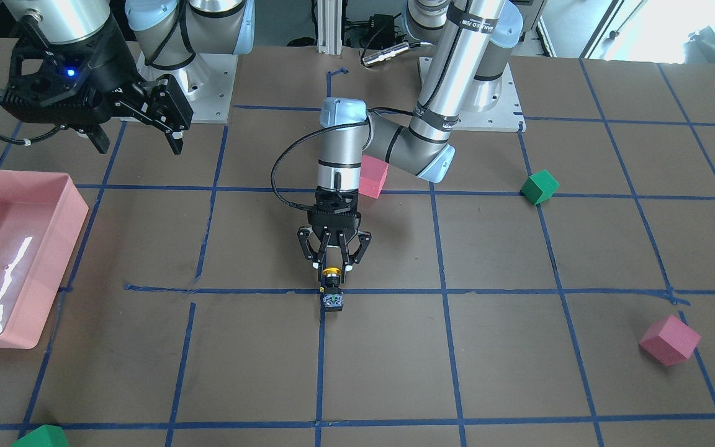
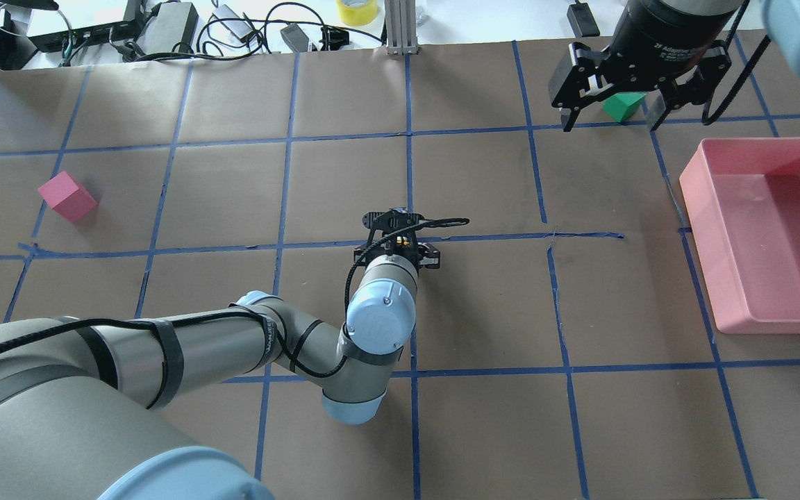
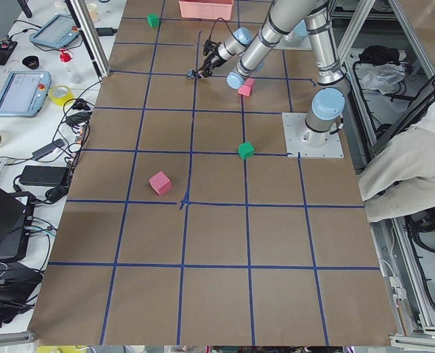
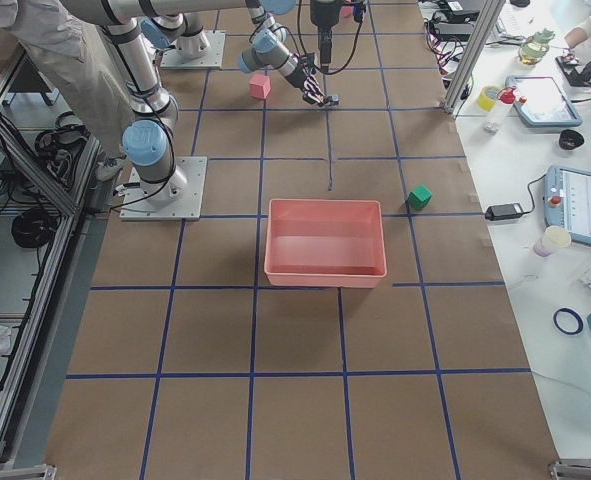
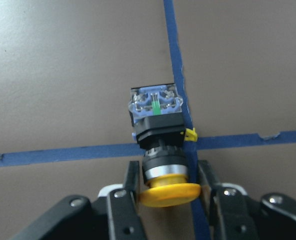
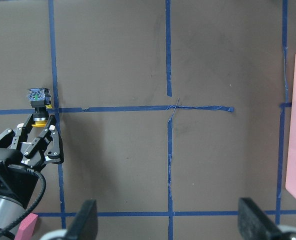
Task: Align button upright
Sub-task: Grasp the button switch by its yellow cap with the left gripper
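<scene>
Plainly, the button (image 1: 332,290) had yet to be stood up. It lay on its side on the table (image 1: 519,385), right at a crossing of blue tape lines. Its yellow cap pointed toward the left hand (image 1: 331,268) and its base block pointed away. That hand had its fingers (image 5: 132,182) on either side of the cap. In the left wrist view they seemed to touch it on both sides, so I judged the hand clamped on the button, though I could not tell how firmly. Holding it at the cap end made sense, since lifting that end would tip the body up over its base. The right hand (image 1: 137,138) hung high and well apart, near the bin (image 1: 75,214). Its fingers were spread with nothing between them, probably parked out of the way. Nothing showed inside the bin beyond a glare on its floor. A pink cube (image 1: 373,177) sat just behind the left arm's wrist. A green cube (image 1: 539,187) sat farther off on the table.
</scene>
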You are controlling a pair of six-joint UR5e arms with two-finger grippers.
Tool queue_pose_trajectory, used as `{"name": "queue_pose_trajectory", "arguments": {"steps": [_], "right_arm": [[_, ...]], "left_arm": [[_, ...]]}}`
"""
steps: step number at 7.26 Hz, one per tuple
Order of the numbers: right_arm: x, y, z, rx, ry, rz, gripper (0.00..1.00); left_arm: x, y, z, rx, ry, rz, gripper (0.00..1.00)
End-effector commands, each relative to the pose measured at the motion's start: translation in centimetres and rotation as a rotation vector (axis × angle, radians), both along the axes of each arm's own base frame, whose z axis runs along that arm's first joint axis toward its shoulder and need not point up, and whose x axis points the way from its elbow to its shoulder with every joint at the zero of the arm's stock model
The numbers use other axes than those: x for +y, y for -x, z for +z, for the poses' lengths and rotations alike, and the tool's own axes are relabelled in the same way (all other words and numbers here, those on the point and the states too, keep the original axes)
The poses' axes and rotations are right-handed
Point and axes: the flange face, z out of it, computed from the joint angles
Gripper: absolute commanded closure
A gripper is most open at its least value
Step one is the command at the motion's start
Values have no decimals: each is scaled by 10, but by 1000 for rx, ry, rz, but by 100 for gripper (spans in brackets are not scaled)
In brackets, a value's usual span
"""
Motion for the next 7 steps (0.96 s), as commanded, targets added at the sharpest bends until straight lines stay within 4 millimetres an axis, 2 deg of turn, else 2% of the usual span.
{"name": "queue_pose_trajectory", "arguments": {"steps": [1, 2, 3, 4, 5, 7], "right_arm": [[0, 0, 0, 0, -1, 0, 0], [0, 0, 0, 0, -1, 0, 0], [0, 0, 0, 0, 0, 0, 0], [0, 0, 0, 1, -1, 0, 0], [0, 0, -1, 0, -1, 0, 0], [0, 0, -1, 1, -1, 0, 0]], "left_arm": [[-47, -15, 39, -37, -105, 45, 100], [-68, -22, 62, -34, -248, 79, 100], [-92, -32, 93, -5, -415, 190, 100], [-113, -31, 120, 61, -567, 268, 100], [-126, -32, 129, 146, -672, 367, 100], [-146, -51, 115, 449, -846, 605, 100]]}}
